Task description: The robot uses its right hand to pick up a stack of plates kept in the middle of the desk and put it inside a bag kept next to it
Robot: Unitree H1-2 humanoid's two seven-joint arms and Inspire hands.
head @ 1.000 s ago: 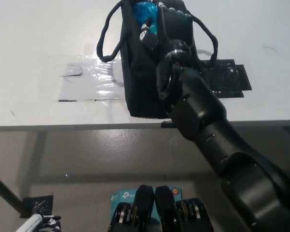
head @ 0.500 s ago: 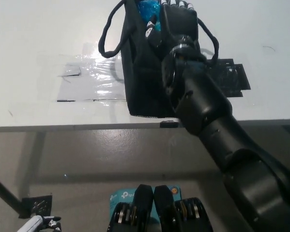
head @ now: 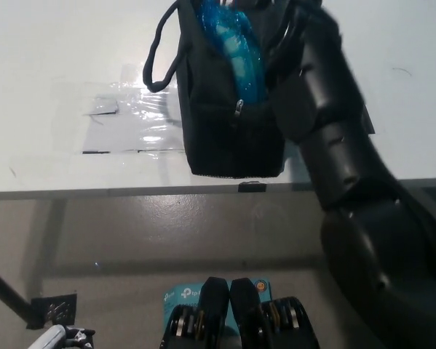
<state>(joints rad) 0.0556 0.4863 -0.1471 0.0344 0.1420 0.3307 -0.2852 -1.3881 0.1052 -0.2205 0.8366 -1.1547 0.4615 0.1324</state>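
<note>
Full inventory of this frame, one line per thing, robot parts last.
Desk: one, white, fills the upper half of the view.
Bag: one, black, upright near the desk's front edge, mouth open, loop handles.
Plates: blue, wrapped in plastic, standing in the bag's mouth; count cannot be told.
Clear tape patch: one, shiny, on the desk left of the bag.
Box: one, teal, on the floor at the bottom middle, mostly hidden.
Floor: grey, below the desk edge.
Left hand: white, resting at the bottom left corner, only a sliver in view.
Right arm: black, reaching from bottom right past the bag; its hand is out of view.
</note>
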